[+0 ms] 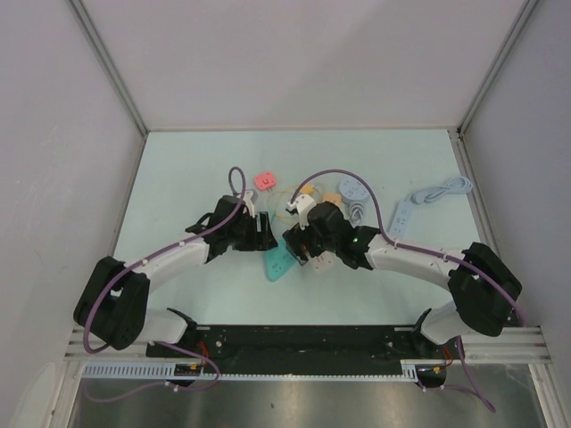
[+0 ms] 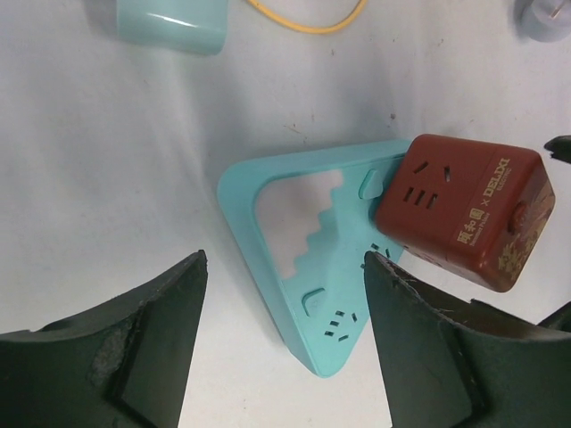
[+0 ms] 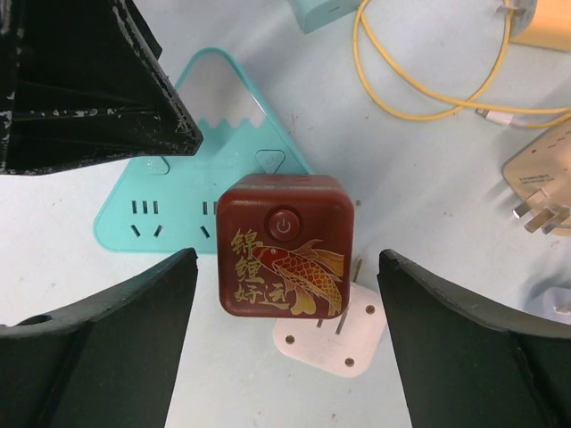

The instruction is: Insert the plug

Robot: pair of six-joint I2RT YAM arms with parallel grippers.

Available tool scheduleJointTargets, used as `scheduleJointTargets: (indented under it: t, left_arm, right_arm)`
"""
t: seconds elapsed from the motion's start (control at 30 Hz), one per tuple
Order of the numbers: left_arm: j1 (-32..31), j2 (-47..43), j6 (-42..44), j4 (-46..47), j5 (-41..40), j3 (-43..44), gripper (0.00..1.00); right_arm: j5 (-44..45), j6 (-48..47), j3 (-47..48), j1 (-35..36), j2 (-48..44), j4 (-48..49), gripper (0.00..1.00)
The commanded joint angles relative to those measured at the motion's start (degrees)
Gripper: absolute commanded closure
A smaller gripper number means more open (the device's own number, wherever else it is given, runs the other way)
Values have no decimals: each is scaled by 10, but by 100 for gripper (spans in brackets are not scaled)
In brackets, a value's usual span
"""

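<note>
Red cube plug (image 3: 284,245) lies between my right pincer's (image 3: 285,260) spread fingers, touching neither.
It rests on one corner of the teal triangular strip (image 3: 169,214), partly over a white adapter (image 3: 332,334); my left pincer (image 2: 285,263), also spread wide, hangs over that strip, the cube just beside it.

We see smooth, faintly glossy dark-red plastic on the cube (image 3: 285,259), matt teal plastic on the socket strip (image 2: 326,308), scuffed matt black fingers (image 2: 116,357), and a pale matt table (image 2: 107,178).
</note>
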Motion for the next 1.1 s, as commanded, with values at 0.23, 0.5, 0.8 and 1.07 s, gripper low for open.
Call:
scheduleJointTargets:
  t: [0.23,0.5,0.8,1.07]
  left_arm:
    - [-15,30,-21,36,0,-10,30]
    - [-18,53,-30,46,7,-17,37]
    - [-24,65,-44,54,14,-26,46]
    - [-40,64,-71,64,21,-31,48]
  right_arm:
    - [-64,16,56,-14,46,-52,15]
    - [-59,20,63,-18,77,-69,34]
    - [-40,-3,63,-9,112,-81,100]
    - [7,-14,72,14,146,-90,100]
